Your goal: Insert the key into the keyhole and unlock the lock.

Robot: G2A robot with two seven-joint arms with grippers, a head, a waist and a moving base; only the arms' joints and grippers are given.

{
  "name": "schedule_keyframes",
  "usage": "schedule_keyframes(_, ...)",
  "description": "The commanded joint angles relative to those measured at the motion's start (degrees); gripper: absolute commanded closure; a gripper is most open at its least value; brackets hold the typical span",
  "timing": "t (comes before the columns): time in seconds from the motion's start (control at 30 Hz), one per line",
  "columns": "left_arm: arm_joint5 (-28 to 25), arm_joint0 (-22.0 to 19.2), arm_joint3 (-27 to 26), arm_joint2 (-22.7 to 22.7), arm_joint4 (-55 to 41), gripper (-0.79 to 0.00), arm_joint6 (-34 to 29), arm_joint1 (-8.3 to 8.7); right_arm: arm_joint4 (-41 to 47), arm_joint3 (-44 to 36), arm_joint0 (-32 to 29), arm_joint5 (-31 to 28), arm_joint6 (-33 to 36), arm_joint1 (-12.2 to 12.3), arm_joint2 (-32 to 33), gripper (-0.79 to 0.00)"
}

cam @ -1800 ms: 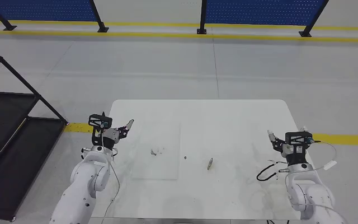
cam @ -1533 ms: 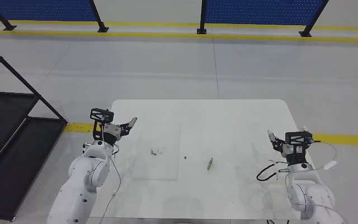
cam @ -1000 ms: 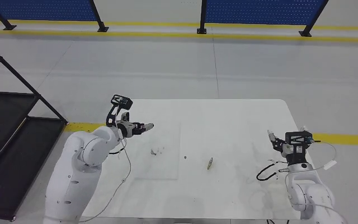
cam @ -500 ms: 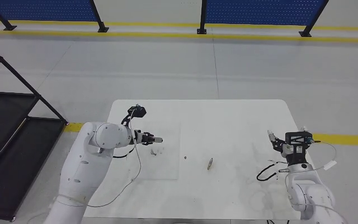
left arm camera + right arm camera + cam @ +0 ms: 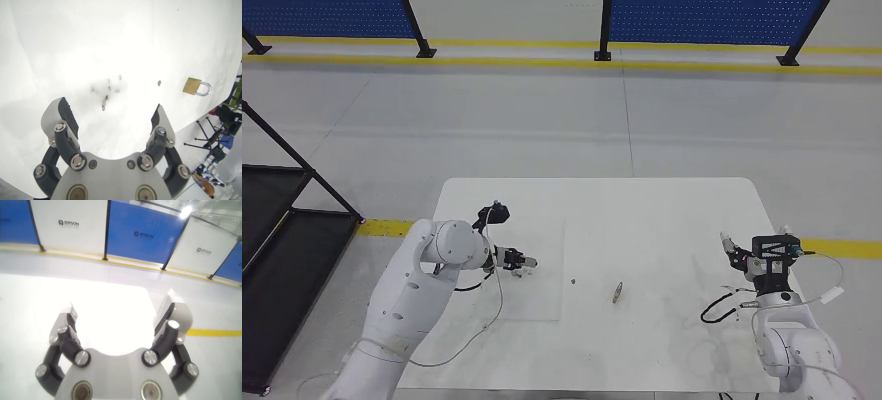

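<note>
While the left gripper (image 5: 111, 103) hangs spread above what appears to be the key (image 5: 103, 105), the lock (image 5: 192, 86) lies well apart; the right gripper (image 5: 122, 302) stands released, empty.

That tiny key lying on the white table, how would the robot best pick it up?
Probably by its rounded head, the end with the hole, coming straight down. The key lies flat on the table, so nothing can slip under it from the side, and the open left hand hangs above it. Holding the head leaves the blade free for the padlock.
</note>
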Motion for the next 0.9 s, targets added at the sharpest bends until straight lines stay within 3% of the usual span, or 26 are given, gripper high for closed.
schedule_keyframes(0.0,-0.42,0.04,0.19,0.36,-0.61,-0.785,-0.43,0.06,0.00,0.00,0.00,0.00,0.00,0.00,0.00,-0.785)
schedule_keyframes(0.1,-0.70,0.09,0.37,0.74,-0.45,-0.754,-0.28,0.18,0.00,0.00,0.00,0.00,0.00,0.00,0.00,-0.785)
schedule_keyframes(0.17,-1.01,0.18,0.62,0.88,-0.41,-0.603,-0.04,0.28,0.00,0.00,0.00,0.00,0.00,0.00,0.00,-0.785)
schedule_keyframes(0.23,-1.35,0.28,0.89,1.08,-0.42,-0.388,-0.05,0.37,0.00,0.00,0.00,0.00,0.00,0.00,0.00,-0.785)
schedule_keyframes(0.87,-2.54,-0.27,3.23,2.03,-1.19,-0.200,0.36,1.17,0.00,0.00,0.00,0.00,0.00,0.00,0.00,-0.785)
